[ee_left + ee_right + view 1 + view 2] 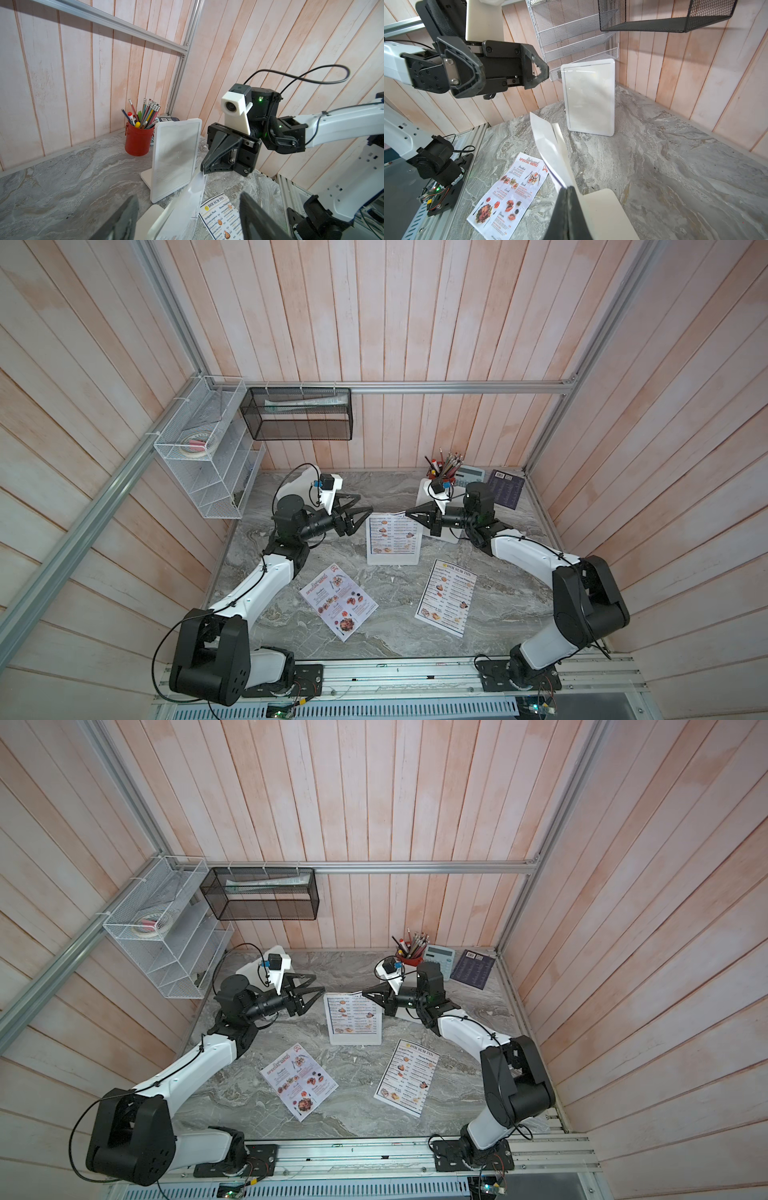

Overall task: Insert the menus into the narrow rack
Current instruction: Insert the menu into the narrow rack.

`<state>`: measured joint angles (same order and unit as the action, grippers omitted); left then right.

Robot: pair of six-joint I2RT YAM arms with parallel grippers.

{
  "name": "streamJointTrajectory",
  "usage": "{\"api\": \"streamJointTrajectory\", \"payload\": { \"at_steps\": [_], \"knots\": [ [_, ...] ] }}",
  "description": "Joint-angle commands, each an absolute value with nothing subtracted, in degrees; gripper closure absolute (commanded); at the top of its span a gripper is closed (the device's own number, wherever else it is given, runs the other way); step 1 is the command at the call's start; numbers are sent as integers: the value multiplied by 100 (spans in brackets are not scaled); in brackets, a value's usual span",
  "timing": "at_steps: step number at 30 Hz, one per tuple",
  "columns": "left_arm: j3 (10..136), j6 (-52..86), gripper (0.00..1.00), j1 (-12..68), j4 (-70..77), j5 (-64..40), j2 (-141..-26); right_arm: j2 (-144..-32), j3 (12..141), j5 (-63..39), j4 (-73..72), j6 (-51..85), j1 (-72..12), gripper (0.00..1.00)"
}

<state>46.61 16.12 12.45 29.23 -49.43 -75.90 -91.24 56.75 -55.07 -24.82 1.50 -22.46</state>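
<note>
A grey marbled bench (399, 614) fills a booth of pale pink plank walls (415, 323) framed by aluminium rails (457, 387). A white wire rack (208, 456) hangs on the left wall. A black rack (299, 414) hangs on the far wall, well above the bench, with a pale roll inside. In the far right corner stand a red cup (409, 959) of pencils, a calculator (438, 959) and a purple booklet (473, 969).

One Dim Sum menu (392, 537) stands upright on a white stand (392, 560) at mid-bench. The Special Menu (338, 601) lies flat near left and a second Dim Sum menu (446, 597) flat near right.

The right hand (409, 513) is pinched together on the standing menu's top right corner. The left hand (365, 505) hovers just left of that menu, fingers apart, holding nothing. Two more white stands show bare panels, one far left (588, 97) and one far right (175, 155).
</note>
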Motion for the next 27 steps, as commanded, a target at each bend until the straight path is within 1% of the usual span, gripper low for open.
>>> {"api": "streamJointTrajectory", "payload": {
  "at_steps": [1, 5, 8, 11, 12, 16, 19, 23, 27],
  "knots": [
    [4561, 1616, 22, 1270, 2979, -4972, -7436, -8857, 5715, -5235, -2581, 291, -2234, 83],
    [4555, 1609, 22, 1270, 2983, -4967, -7421, -8595, 5852, -4821, -2610, 527, -2241, 71],
    [4520, 1602, 22, 1274, 3005, -4962, -7412, -8385, 5939, -4269, -2529, 691, -2358, 68],
    [4436, 1581, 22, 1268, 3023, -4903, -7377, -8190, 6002, -3165, -2175, 608, -2788, 65],
    [4403, 1598, 22, 1272, 2984, -4819, -7338, -8149, 6028, -2629, -2047, 562, -2990, 64],
    [4092, 1597, 22, 1346, 2718, -4276, -6986, -8235, 6297, -811, -1594, 448, -3782, 63],
    [3759, 1469, 22, 1466, 2557, -3855, -6588, -8537, 6777, 83, -1230, 521, -4100, 63],
    [3379, 1407, 21, 1502, 2577, -3625, -6246, -8984, 7376, 939, -800, 570, -4284, 63],
    [3167, 1408, 21, 1511, 2549, -3413, -6281, -9308, 7683, 1169, -596, 609, -4362, 63]
  ]
}}
